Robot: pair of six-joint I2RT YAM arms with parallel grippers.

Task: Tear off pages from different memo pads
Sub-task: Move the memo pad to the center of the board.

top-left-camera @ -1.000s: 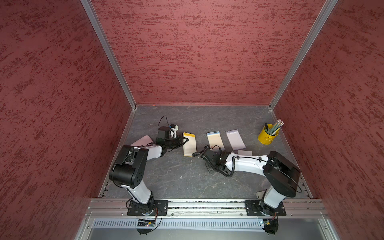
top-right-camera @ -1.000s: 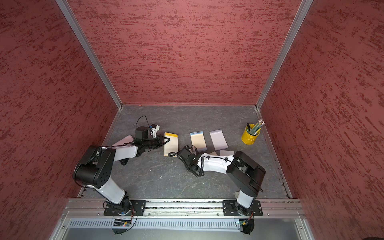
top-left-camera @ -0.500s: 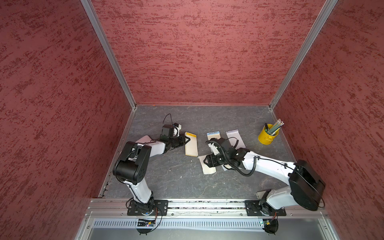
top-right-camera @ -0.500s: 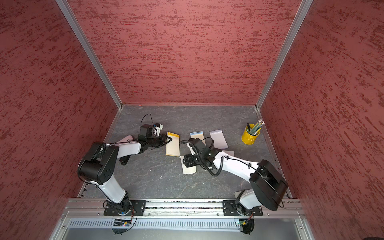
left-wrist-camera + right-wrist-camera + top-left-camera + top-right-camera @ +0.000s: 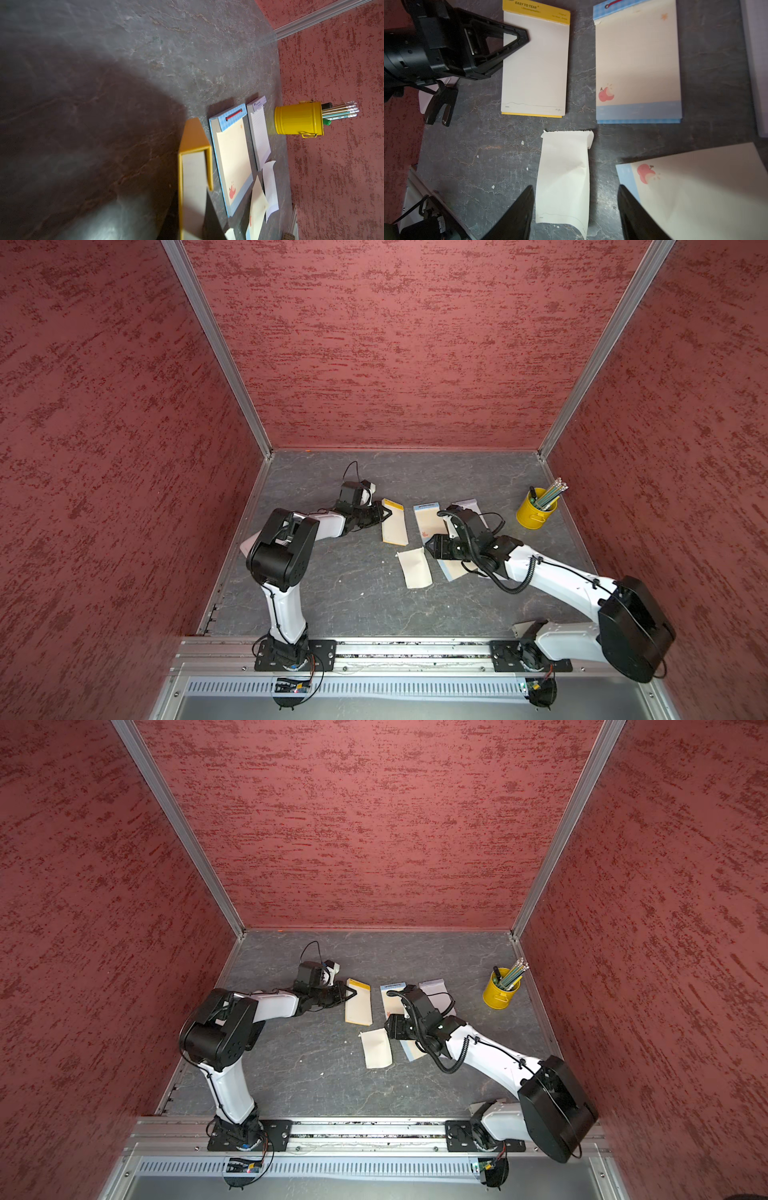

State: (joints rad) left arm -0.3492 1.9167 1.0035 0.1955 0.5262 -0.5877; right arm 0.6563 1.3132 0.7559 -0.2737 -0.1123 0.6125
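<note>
- With its jaws spread wide and gripping nothing, the right tool [image 5: 575, 187] hangs above and to the right of the plain cream page [image 5: 564, 176], which lies loose on the desk [image 5: 353, 601]. I read this as the setting-down end of a tear.
- Left tool [image 5: 523, 38] is clenched, with its tip over the side edge of the yellow-banded pad [image 5: 535, 62]. It grips the pad by that edge and is shifting it to the right, though how hard it presses cannot be told.
- Count the sheets: the blue-edged page [image 5: 695, 187] with its red apple lies beside the cream one. The lavender page [image 5: 270, 187] lies by the lavender pad [image 5: 258, 133]. That makes three loose sheets and three pads, so the tearing looks all but done.
- Next call: the left tool should finish shifting its pad. Then it can let go.
- The cream page has a ragged torn edge, one corner folded over, a crease across its middle and a far corner curling up.
- It sits nearer the robot's base than the pads, facing the gap between the yellow-banded pad and the blue-bordered pad [image 5: 637, 62], and touches neither.
</note>
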